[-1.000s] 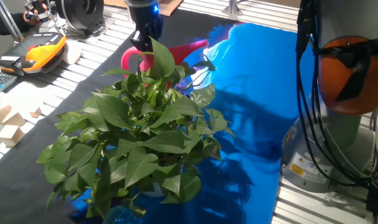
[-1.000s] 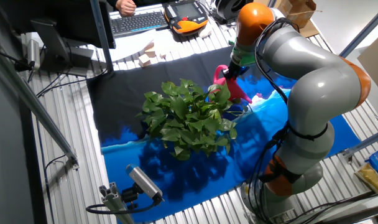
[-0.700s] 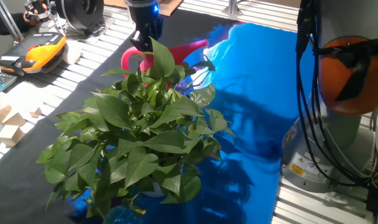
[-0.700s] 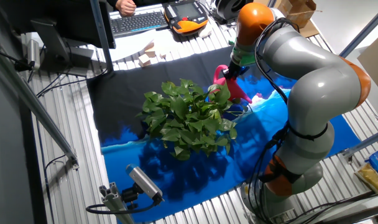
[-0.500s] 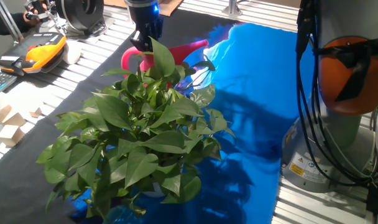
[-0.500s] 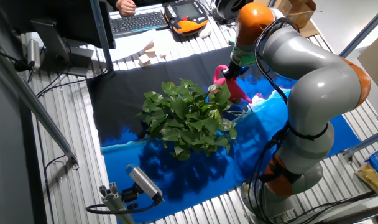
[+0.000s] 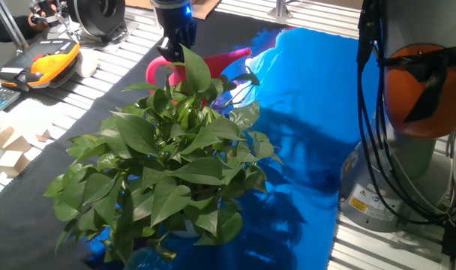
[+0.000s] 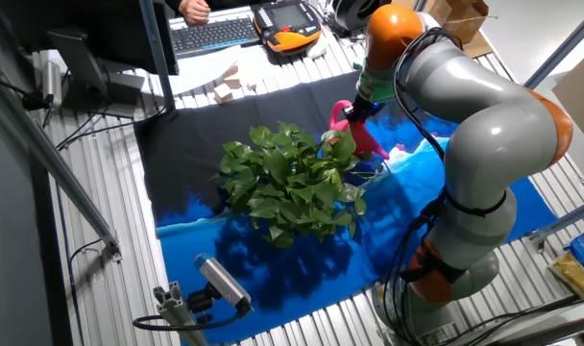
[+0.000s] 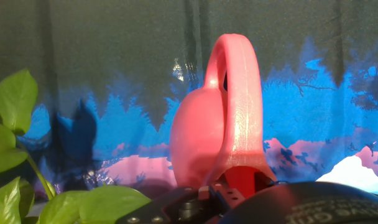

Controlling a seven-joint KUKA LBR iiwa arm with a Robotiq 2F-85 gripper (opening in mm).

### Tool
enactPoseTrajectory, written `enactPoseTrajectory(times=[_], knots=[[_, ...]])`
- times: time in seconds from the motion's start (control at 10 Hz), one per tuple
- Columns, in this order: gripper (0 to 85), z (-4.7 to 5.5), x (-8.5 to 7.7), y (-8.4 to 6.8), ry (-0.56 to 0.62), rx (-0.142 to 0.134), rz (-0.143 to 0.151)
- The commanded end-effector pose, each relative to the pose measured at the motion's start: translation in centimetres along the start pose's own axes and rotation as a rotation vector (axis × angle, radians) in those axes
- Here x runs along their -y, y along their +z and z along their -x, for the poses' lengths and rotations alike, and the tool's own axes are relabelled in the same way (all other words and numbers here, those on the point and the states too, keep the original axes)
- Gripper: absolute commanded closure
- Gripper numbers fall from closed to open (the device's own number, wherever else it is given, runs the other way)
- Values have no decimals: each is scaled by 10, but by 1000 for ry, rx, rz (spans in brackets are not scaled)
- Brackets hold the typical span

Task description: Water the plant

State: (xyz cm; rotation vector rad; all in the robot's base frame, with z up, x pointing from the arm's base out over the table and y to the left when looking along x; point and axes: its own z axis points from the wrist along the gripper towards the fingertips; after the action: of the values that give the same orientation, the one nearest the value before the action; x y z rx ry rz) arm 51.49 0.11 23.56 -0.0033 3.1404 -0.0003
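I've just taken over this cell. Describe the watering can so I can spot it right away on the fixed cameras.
Start from the plant, the big leafy green bush in the middle of the blue-and-black cloth. Just behind it, under the gripper, sits the watering can. It is the only pink thing there: smooth plastic with a tall looping handle and a long spout, much smaller than the plant.

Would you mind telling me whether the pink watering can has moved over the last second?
No. In both fixed views the pink watering can stays in the same place behind the plant, with the gripper still at its handle.
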Motion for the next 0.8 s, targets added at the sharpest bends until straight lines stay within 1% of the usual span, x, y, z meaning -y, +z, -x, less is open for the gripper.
enactPoseTrajectory(times=[0.0,0.7], knots=[[850,0,0,0,29,-155,-16],[850,0,0,0,18,-157,-17]])
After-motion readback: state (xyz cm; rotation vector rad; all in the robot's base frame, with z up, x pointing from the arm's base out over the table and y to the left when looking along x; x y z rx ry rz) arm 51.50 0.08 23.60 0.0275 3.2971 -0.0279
